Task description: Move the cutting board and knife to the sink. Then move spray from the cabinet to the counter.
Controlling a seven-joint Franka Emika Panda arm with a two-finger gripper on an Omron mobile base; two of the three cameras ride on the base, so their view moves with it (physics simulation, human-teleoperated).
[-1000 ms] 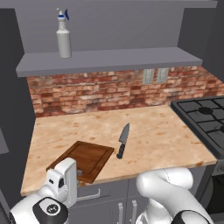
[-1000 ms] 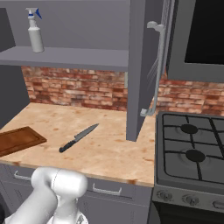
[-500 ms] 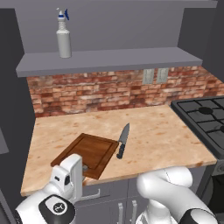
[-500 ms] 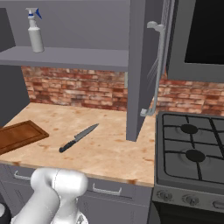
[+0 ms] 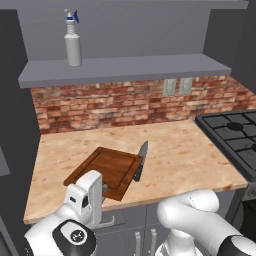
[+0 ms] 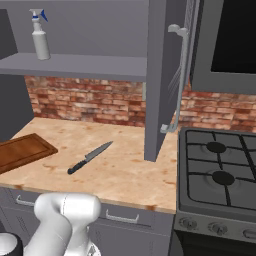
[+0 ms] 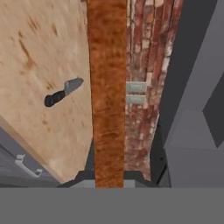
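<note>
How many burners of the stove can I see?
2 in the right base view: one at the front and one behind; the stove runs off frame, so more may be hidden.

Cutting board [image 5: 109, 171] held above counter [image 5: 190, 150], knife [image 5: 140, 160] just right, spray [image 5: 73, 39] on shelf [image 5: 150, 67] behind.

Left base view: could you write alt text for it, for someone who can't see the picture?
A robot gripper grips the near edge of a reddish-brown cutting board, tilting it up off a beige counter. A small knife shows at the board's right edge. Behind is a brick wall; a spray bottle stands on a grey shelf, and a black stove sits at right.
</note>
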